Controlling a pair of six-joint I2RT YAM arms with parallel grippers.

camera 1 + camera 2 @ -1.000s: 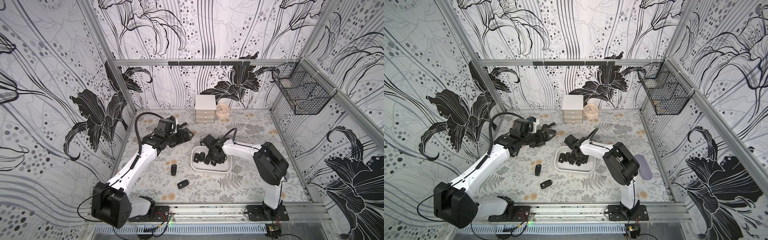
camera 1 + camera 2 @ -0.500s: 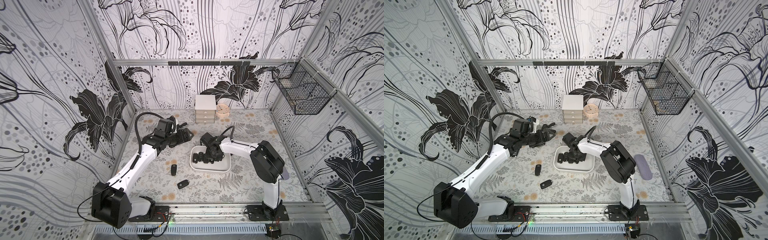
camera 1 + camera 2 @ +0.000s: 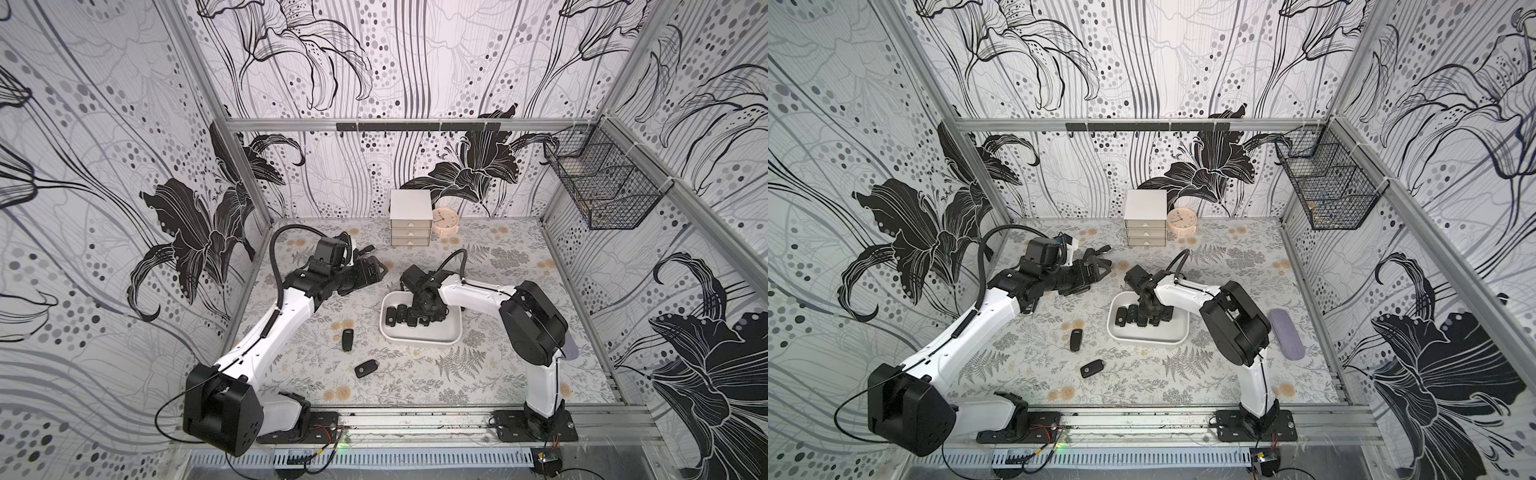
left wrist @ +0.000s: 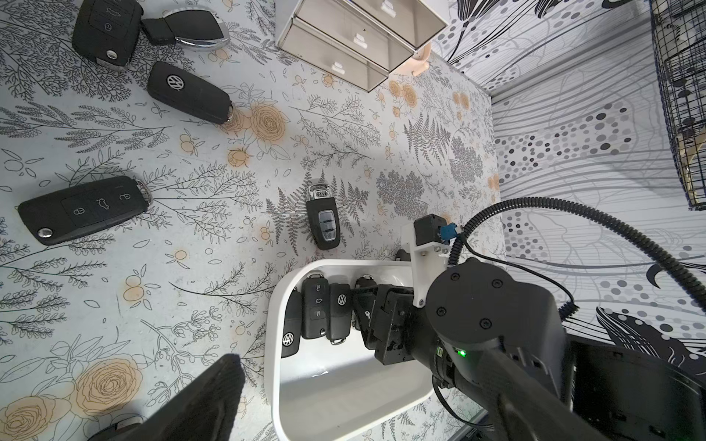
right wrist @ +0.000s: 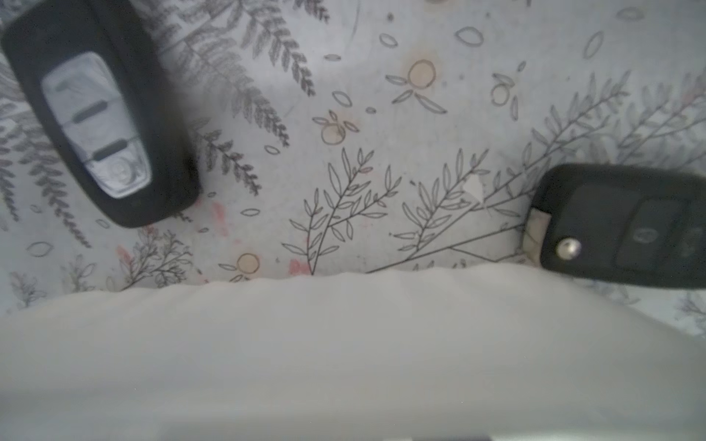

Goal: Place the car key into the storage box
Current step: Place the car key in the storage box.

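My right end effector (image 3: 424, 312) sits low inside the storage box (image 4: 273, 343), over a car key (image 4: 365, 301) that lies beside three other keys (image 4: 317, 309) in a row. I cannot tell whether its fingers are parted or pinched on it. I judge these keys light, stiff and slick-shelled, best pinched across the narrow sides at mid-body, clear of the buttons. My left end effector (image 3: 374, 270) hovers spread wide and empty over the bench (image 3: 498, 374), where a loose key (image 3: 348, 340) lies near the box

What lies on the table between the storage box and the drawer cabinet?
A key with silver buttons, near the box and far from the cabinet. The left wrist view shows it.
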